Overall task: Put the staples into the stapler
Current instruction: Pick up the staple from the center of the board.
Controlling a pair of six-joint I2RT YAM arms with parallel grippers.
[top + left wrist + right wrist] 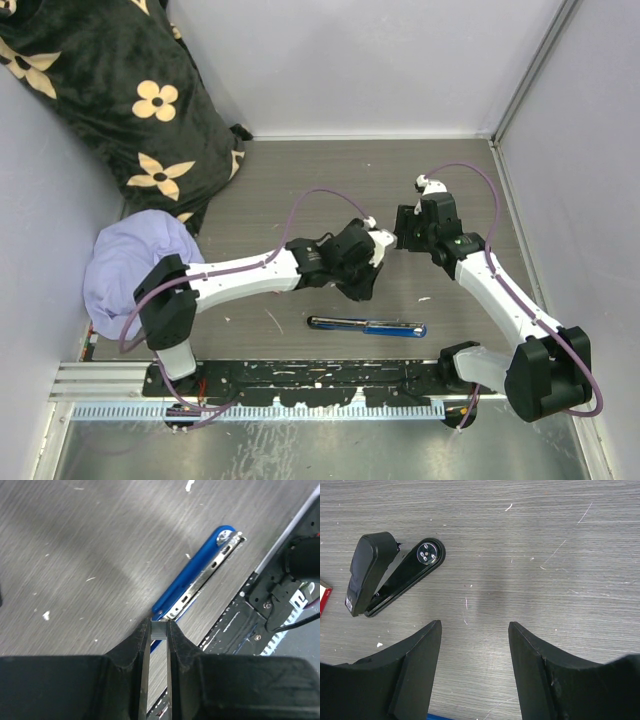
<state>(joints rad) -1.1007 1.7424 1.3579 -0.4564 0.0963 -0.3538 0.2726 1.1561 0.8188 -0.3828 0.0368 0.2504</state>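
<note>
My left gripper (158,625) is shut on a small grey strip of staples (158,631) and holds it well above the table, behind the middle of the blue stapler (192,582). That stapler lies opened flat with its metal magazine showing. In the top view it (367,326) lies in front of the left gripper (362,285). My right gripper (475,627) is open and empty above bare table, near the left gripper in the top view (398,235). A black stapler (390,572) lies to its upper left. The red-and-white staple box (323,600) just shows at the frame's left edge.
A black flower-patterned cushion (130,90) and a lavender cloth (135,262) fill the back left. White walls close in the table on three sides. A black mounting rail (300,385) runs along the near edge.
</note>
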